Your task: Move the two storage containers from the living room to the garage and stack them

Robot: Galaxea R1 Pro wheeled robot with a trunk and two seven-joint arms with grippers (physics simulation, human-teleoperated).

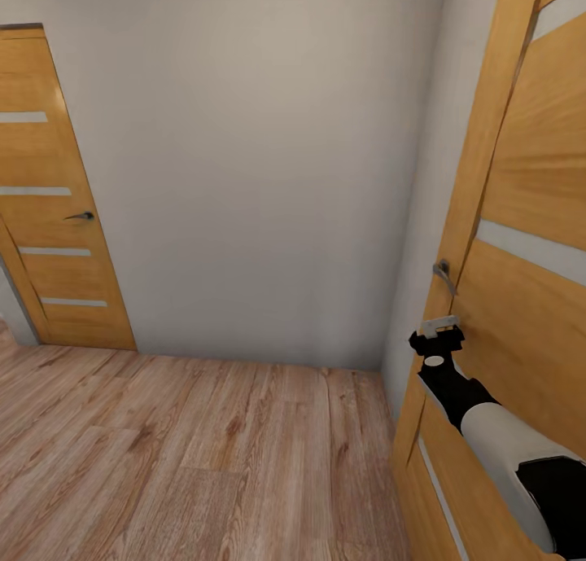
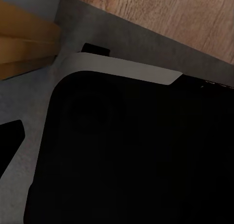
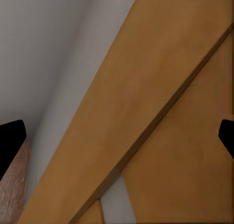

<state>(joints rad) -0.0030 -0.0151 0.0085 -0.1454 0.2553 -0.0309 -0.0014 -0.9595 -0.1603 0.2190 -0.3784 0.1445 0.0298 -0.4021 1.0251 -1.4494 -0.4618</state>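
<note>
Hallway, wood plank floor [image 1: 203, 463], pale wall [image 1: 260, 178] ahead. No bins in sight; judged still to be fetched or carried elsewhere, whereabouts unknown from here.

Right pincer [image 1: 438, 326] raised against the near door [image 1: 521, 300], just below the handle [image 1: 443, 274], close to or touching the frame edge. In the right wrist view, dark fingertips [image 3: 10, 143] spread wide at both margins with door wood between them: open, gripping nothing. Handle above the pincer, not between the fingers.

Left pincer: wrist view blocked by a dark rounded body [image 2: 131, 155], probably the robot's own base, with floor beyond. One dark finger [image 2: 9, 141] at the edge; open or closed cannot be told.

Second door [image 1: 57, 195], shut, well off to the far left of the pincer.

Step in hand, as a guess: opening the near door to pass through.

Risks:
- Closing now would pinch bare door panel, missing the handle; pincer sits too low.
- Pushing forward could jam fingers against frame or panel; little clearance.
- Door swing toward the arm could trap the forearm [image 1: 496, 431], which lies close along the panel.
- Base close to door; swing room looks tight.
</note>
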